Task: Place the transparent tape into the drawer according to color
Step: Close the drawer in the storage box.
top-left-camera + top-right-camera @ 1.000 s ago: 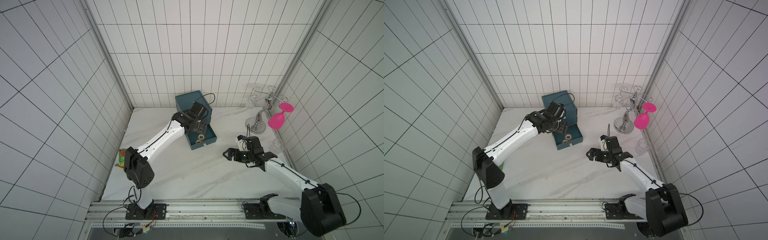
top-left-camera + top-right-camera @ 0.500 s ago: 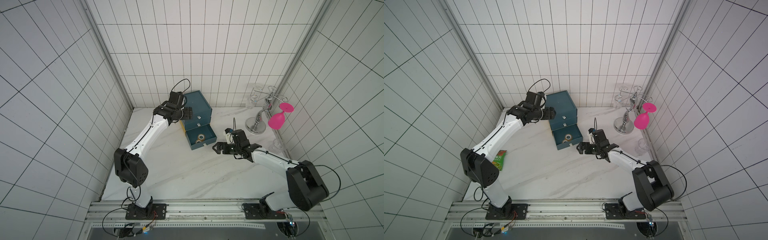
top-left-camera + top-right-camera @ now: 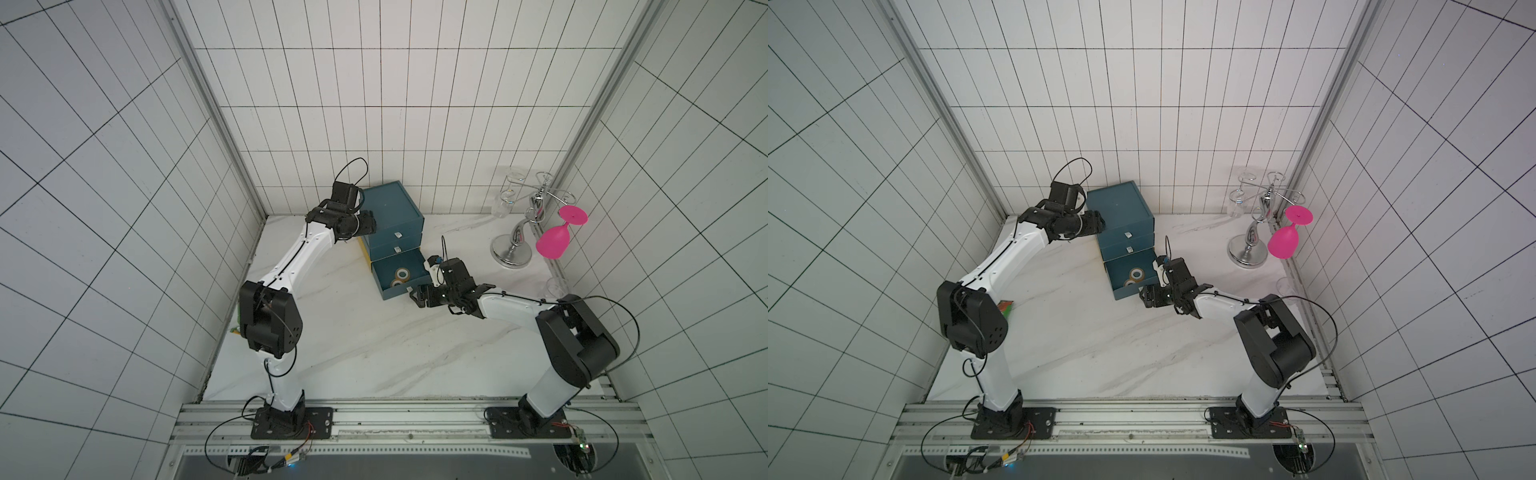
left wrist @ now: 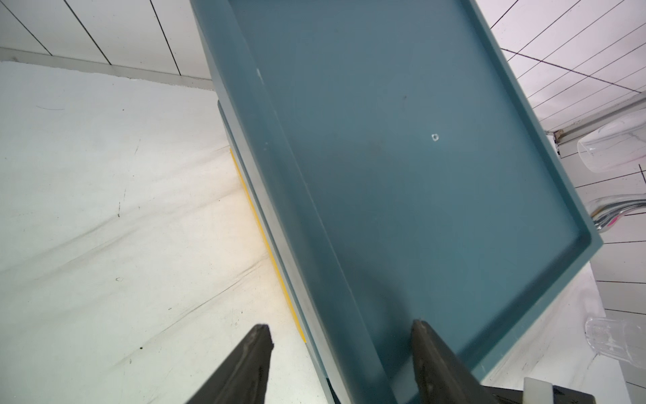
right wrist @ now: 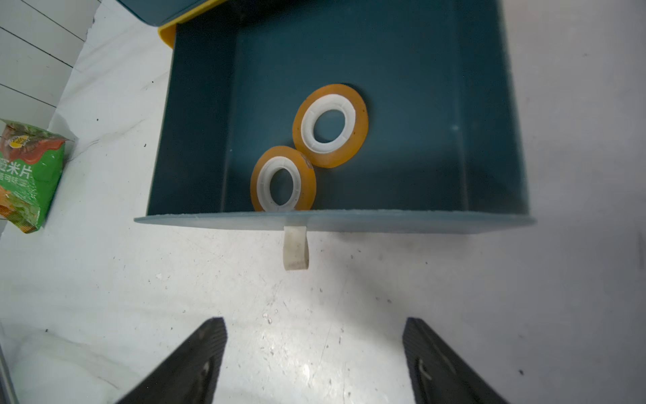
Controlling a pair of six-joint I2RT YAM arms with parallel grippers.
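Overhead, the open bottom drawer (image 3: pixel 388 266) is found at eleven o'clock from the nearer right gripper (image 3: pixel 417 298) — both arms' jaws spread, empty.

The cabinet (image 3: pixel 392 216) stands at the back of the table (image 3: pixel 353 345), its bottom drawer (image 3: pixel 395 264) pulled out forward. Two tape rolls (image 5: pixel 330 126) lie in it, touching. A glass rack (image 3: pixel 513 249) stands well to the right, a snack packet (image 5: pixel 28 175) by the left wall.

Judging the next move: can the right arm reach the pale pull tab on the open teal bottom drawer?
Probably yes: its open fingers face the pale pull tab across bare white marble tabletop, unobstructed.
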